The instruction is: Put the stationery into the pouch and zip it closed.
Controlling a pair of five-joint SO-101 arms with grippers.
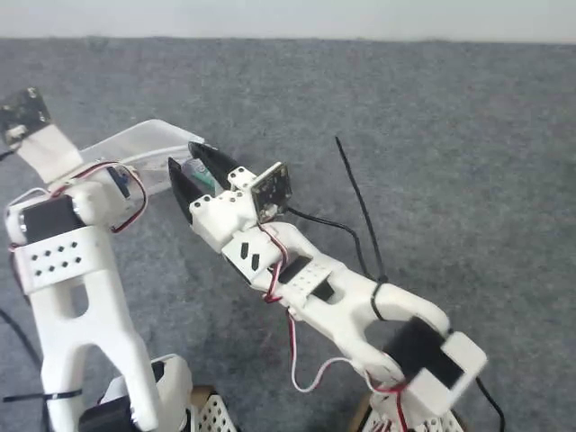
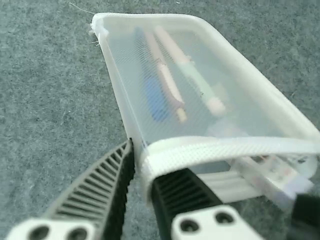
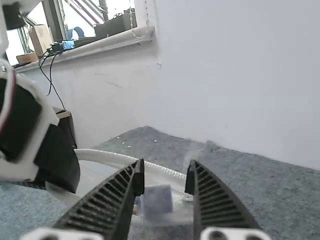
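The translucent white mesh pouch hangs above the grey carpet with my left gripper shut on its zipper rim. Inside it lie a blue pen, a wooden pencil and a pale pen. In the high view the pouch sticks out past the left arm. My right gripper stands open at the pouch mouth, its black fingers beside the pouch. A small bluish-white block sits between those fingers; whether they touch it is unclear.
Grey carpet covers the whole work area, with open room to the right. A loose black cable runs across it beside the right arm. A white wall and a window sill stand behind the pouch.
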